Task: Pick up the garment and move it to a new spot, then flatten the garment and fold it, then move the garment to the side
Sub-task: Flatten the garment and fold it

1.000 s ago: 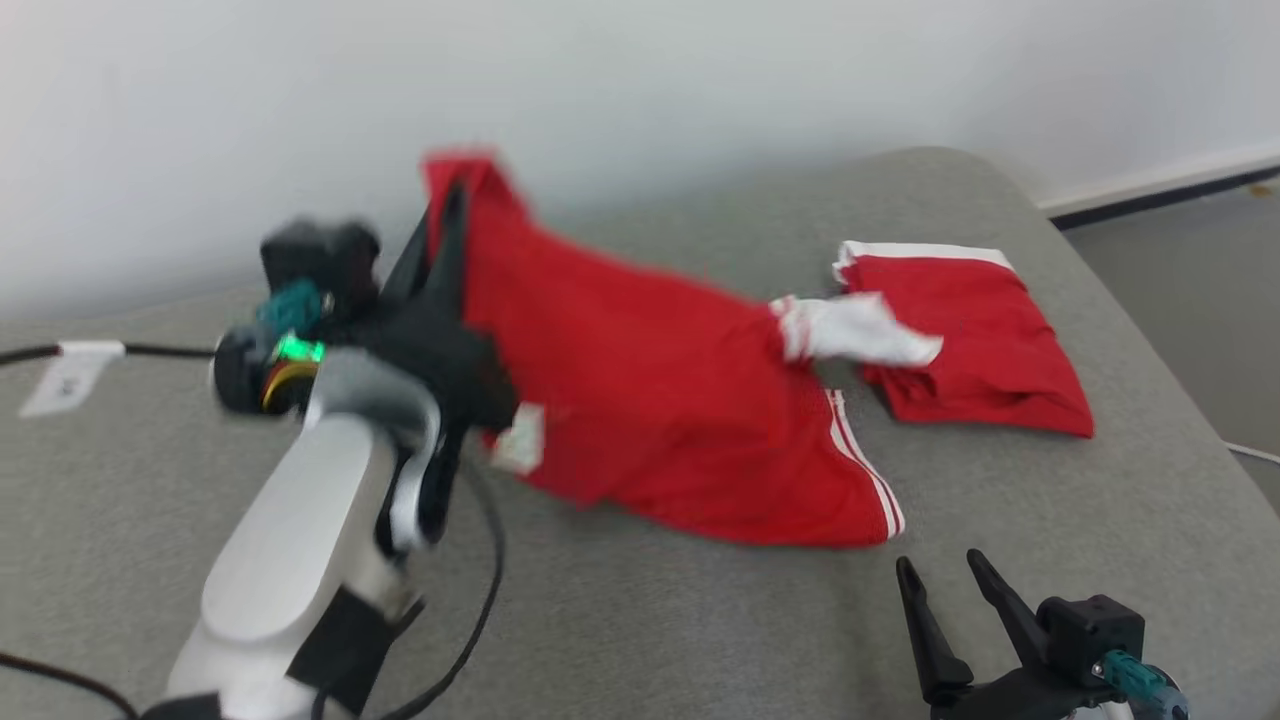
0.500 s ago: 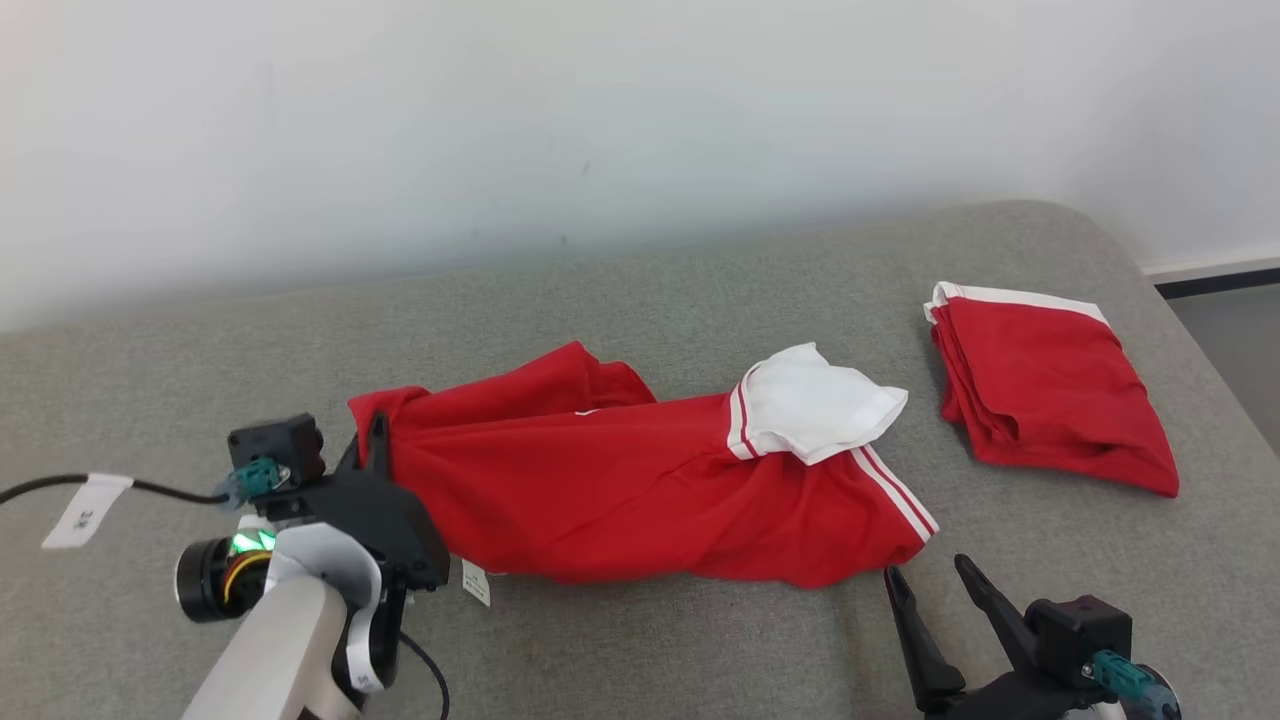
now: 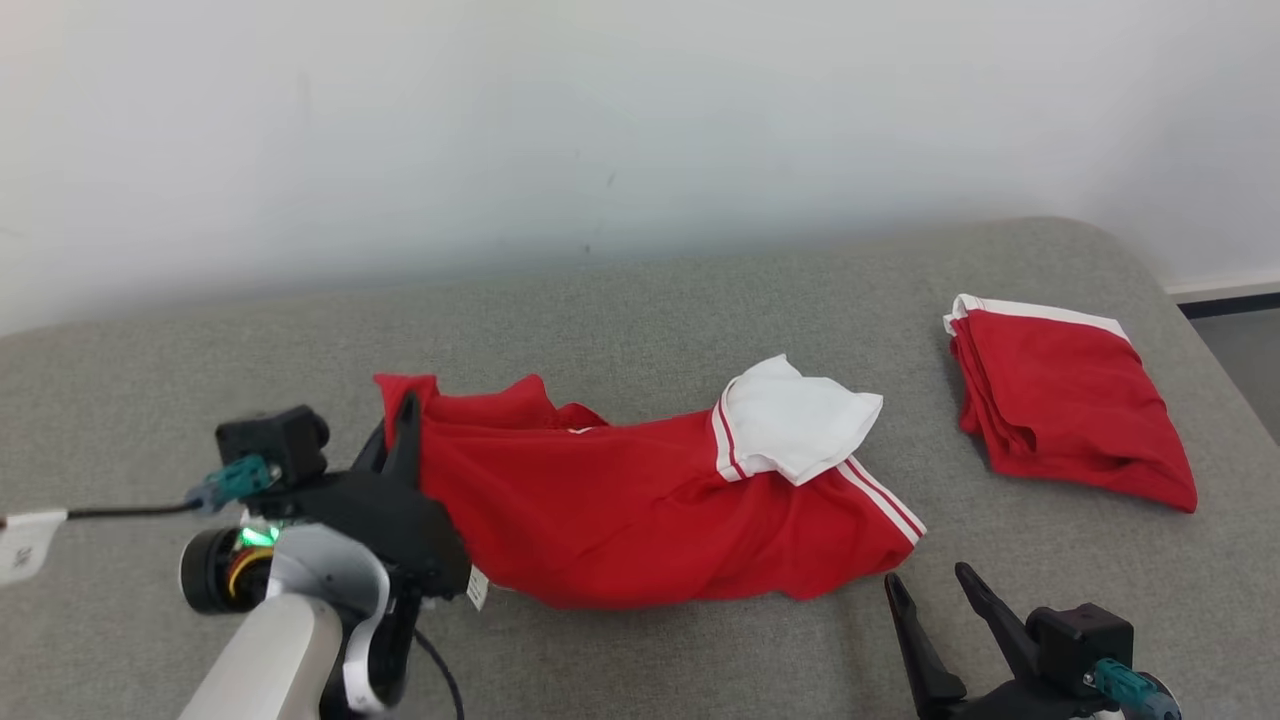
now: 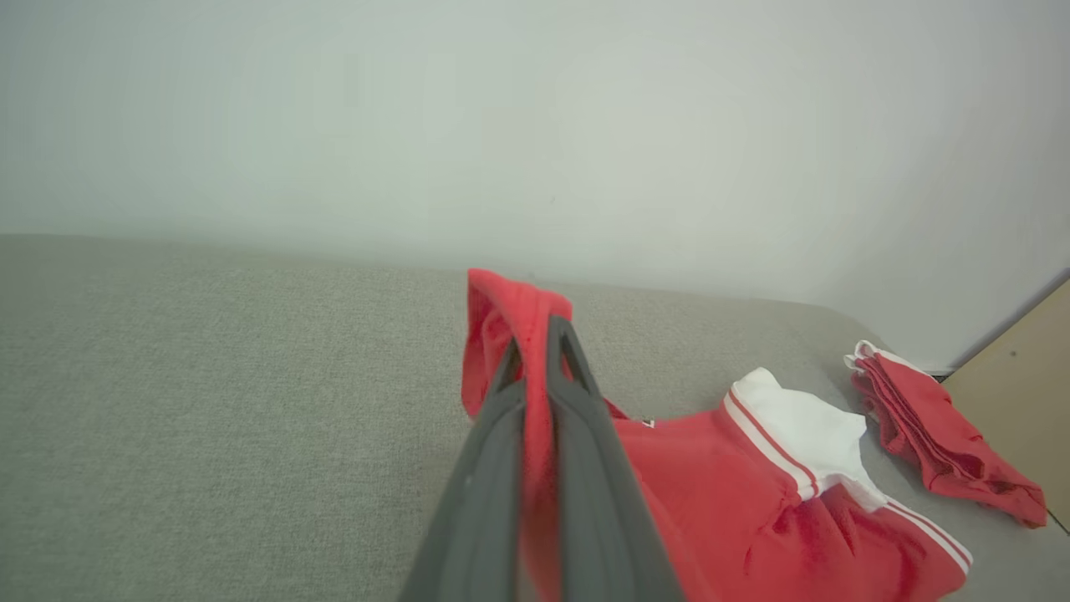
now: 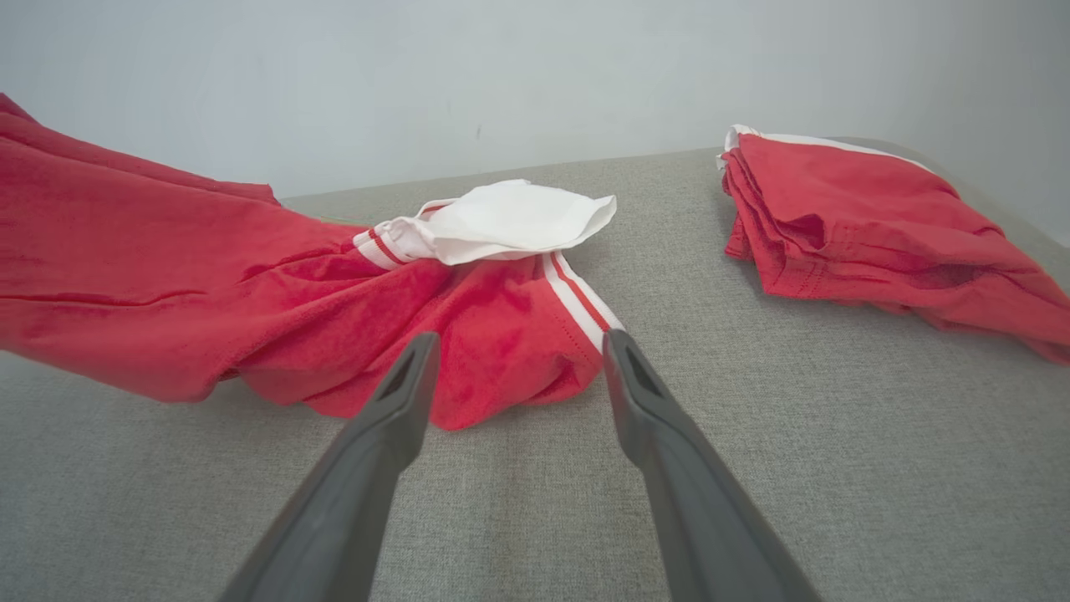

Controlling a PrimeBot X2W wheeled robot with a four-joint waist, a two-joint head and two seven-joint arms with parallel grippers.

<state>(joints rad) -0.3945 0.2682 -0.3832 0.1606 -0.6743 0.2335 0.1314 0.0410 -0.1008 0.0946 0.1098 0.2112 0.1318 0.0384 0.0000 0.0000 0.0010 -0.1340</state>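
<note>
The garment (image 3: pixel 640 510) is a red shirt with white stripes and a white sleeve, stretched across the middle of the grey surface (image 3: pixel 700 300). My left gripper (image 3: pixel 405 415) is shut on its left end, and in the left wrist view the red cloth (image 4: pixel 510 318) is pinched between the two fingers and folds over their tips. My right gripper (image 3: pixel 930 585) stands open at the lower right, just short of the garment's striped right end (image 5: pixel 501 351), with nothing between its fingers.
A second red garment (image 3: pixel 1070 410), folded with a white edge, lies at the right side of the surface. A black cable (image 3: pixel 110 512) with a white tag runs off the left edge. A pale wall stands behind. Floor shows at the far right.
The head camera has shifted. My left gripper has come down from high up with the garment's end, and the shirt now lies lower and stretched out. The right gripper has stayed open and moved a little.
</note>
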